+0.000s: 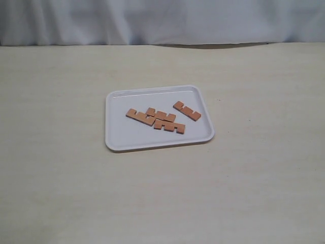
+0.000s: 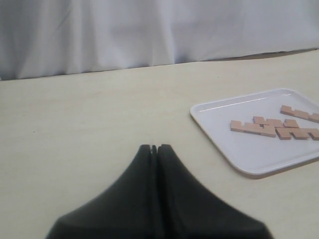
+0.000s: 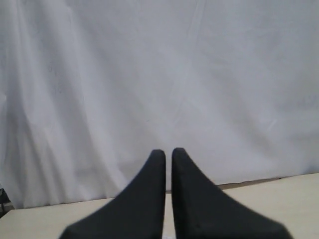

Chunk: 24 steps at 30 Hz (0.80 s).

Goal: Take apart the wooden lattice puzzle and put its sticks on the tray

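The lattice puzzle is apart: several loose reddish-brown notched sticks lie flat on the white tray (image 1: 127,137) in the middle of the table. One stick (image 1: 140,117) lies at the left, one (image 1: 163,115) in the middle, one (image 1: 170,126) just in front of it, and one (image 1: 187,111) apart at the right. The left wrist view shows the tray (image 2: 214,112) and the sticks (image 2: 253,128) off to one side. My left gripper (image 2: 154,147) is shut and empty, above bare table well away from the tray. My right gripper (image 3: 168,152) is shut on nothing, faces the white curtain, and sees no tray.
A white curtain (image 1: 162,20) hangs along the far edge of the pale wooden table (image 1: 61,178). Neither arm shows in the exterior view.
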Each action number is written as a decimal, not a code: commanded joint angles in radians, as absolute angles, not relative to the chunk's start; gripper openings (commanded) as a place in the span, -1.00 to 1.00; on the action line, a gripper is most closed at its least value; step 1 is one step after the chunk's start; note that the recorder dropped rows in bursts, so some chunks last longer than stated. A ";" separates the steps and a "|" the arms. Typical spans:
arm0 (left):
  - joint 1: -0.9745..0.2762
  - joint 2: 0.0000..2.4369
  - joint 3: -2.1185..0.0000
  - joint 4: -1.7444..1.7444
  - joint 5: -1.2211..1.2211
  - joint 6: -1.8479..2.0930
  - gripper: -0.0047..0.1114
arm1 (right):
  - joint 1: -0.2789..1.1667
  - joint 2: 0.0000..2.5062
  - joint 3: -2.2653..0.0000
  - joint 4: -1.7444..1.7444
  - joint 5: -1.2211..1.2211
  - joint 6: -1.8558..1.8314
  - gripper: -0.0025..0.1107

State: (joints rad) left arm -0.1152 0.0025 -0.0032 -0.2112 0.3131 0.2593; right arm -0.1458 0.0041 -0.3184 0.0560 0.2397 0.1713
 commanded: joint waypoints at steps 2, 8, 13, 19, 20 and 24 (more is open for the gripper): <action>-0.105 0.000 0.000 -0.213 0.304 0.265 -0.92 | -0.140 0.000 -0.168 0.036 0.135 0.171 -0.88; -0.105 0.000 0.000 -0.213 0.304 0.265 -0.92 | -0.138 0.000 0.000 0.000 0.123 0.171 -0.88; -0.105 0.000 0.000 -0.213 0.304 0.265 -0.92 | -0.138 0.000 0.000 0.014 0.141 0.171 -0.88; -0.105 0.000 0.000 -0.213 0.304 0.265 -0.92 | -0.138 0.000 0.000 0.014 0.315 0.169 -0.88; -0.105 0.000 0.000 -0.213 0.304 0.265 -0.92 | -0.138 0.000 0.000 0.014 0.342 0.169 -0.88; -0.105 0.000 0.000 -0.213 0.304 0.265 -0.92 | -0.138 0.000 0.000 0.014 0.342 0.169 -0.88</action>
State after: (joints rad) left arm -0.1152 0.0025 -0.0032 -0.2112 0.3131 0.2593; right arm -0.1378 0.0041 -0.0009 0.0220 0.3309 0.1713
